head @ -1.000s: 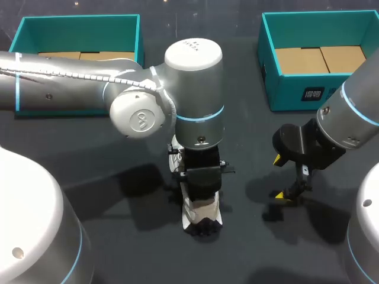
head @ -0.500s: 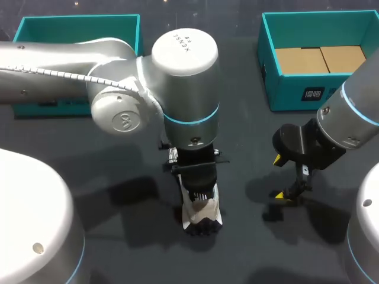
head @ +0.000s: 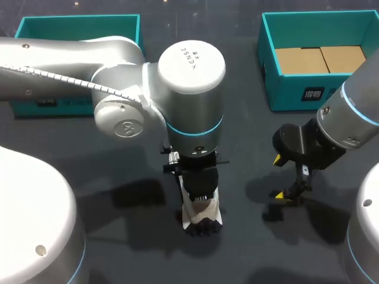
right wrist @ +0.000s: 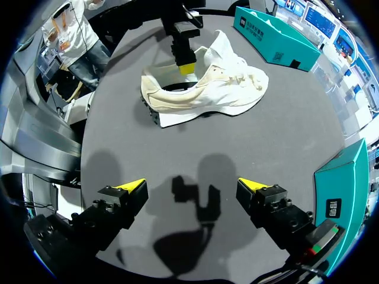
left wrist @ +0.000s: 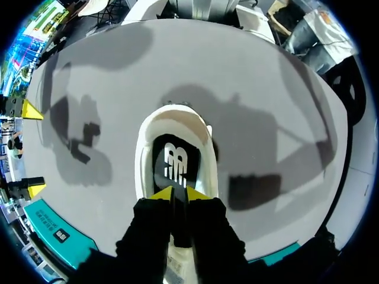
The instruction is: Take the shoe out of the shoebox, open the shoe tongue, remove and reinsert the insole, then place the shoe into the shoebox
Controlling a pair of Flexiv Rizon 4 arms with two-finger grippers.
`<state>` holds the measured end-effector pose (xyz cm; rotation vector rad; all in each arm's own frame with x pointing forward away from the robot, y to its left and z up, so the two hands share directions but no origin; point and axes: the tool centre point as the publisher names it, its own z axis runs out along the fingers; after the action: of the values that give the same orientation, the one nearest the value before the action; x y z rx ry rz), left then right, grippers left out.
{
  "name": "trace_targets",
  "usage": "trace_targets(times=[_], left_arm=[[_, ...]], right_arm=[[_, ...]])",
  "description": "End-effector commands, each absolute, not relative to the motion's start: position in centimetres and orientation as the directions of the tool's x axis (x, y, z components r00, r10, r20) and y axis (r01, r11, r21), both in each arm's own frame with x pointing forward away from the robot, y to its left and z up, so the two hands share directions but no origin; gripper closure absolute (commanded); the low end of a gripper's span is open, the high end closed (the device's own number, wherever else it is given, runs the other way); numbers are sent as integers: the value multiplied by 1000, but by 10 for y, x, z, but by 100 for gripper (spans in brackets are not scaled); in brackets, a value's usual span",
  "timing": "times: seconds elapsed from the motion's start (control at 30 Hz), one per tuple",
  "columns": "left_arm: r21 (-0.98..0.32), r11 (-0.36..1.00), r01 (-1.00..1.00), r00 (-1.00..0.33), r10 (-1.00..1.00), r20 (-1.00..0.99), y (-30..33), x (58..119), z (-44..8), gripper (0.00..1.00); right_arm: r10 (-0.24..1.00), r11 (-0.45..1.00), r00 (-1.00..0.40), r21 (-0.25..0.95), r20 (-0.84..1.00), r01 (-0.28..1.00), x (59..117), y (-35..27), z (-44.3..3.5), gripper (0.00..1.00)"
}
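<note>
The cream-white sneaker [head: 202, 213] lay out of any box, near the middle of the dark surface [head: 249, 136], resting on its sole. From the head camera only its near end showed, because the left arm [head: 189, 89] stood straight over it and its wrist hid the laces and the tongue. Inside the shoe's opening lay the black insole [left wrist: 175, 161], its far part plain to see and its near part lost beneath the fingers. The left pincer [left wrist: 179, 194] reached down into that opening with its yellow tips drawn almost together, a thin dark strip clamped between them that ran on from the insole; how much of it had lifted from the shoe could not be made out. The right pincer [right wrist: 192, 186] hung above bare surface, well apart from the sneaker on its right side, its fingers spread wide with nothing between them. The right arm [head: 349, 118] was cut off at the view's edge. At the far right stood a teal shoebox [head: 269, 71], open, showing cardboard panels [head: 320, 59] on its floor. A second teal box [head: 77, 26] sat at the far left, largely hidden behind the left arm.
</note>
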<state>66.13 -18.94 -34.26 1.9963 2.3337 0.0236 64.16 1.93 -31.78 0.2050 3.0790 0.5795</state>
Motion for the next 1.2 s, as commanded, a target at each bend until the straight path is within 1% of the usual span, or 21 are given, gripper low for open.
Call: trace_targets(times=[0.03,0.2,0.3,0.43,0.5,0.6,0.73,0.8,0.87,0.97,1.03,1.1,1.2], left_arm=[[68,156,985,-154,988,-30,-198,660,-349,84],[88,157,984,-156,988,-16,-200,663,-352,80],[95,161,982,-161,987,-11,-199,666,-353,72],[106,158,982,-158,987,-3,-199,669,-355,54],[112,156,981,-157,988,1,-199,670,-356,51],[116,155,981,-157,988,5,-198,672,-356,50],[116,159,981,-161,987,9,-196,676,-356,43],[114,163,980,-165,986,7,-195,678,-355,36],[112,166,980,-167,986,6,-194,679,-354,33],[104,174,979,-175,985,5,-193,683,-353,25],[99,179,979,-180,984,3,-192,684,-352,18],[95,183,978,-184,983,1,-191,686,-350,16],[93,191,977,-191,982,-6,-190,688,-347,20]], right_arm=[[130,924,-991,361,19,128,640,19,-318,0],[130,924,-991,361,19,128,640,19,-318,0],[130,924,-991,361,19,128,640,19,-318,0],[130,924,-991,361,19,128,640,19,-318,0],[130,924,-991,361,19,128,640,19,-318,0],[130,924,-991,361,19,128,640,19,-318,0],[130,924,-991,361,19,128,640,19,-318,0],[130,924,-991,361,19,128,640,19,-318,0],[130,924,-991,361,19,128,640,19,-318,0],[130,924,-991,361,19,128,640,19,-318,0],[130,924,-991,361,19,128,640,19,-318,0],[130,924,-991,361,19,128,640,19,-318,0],[130,924,-991,361,19,128,640,19,-318,0]])
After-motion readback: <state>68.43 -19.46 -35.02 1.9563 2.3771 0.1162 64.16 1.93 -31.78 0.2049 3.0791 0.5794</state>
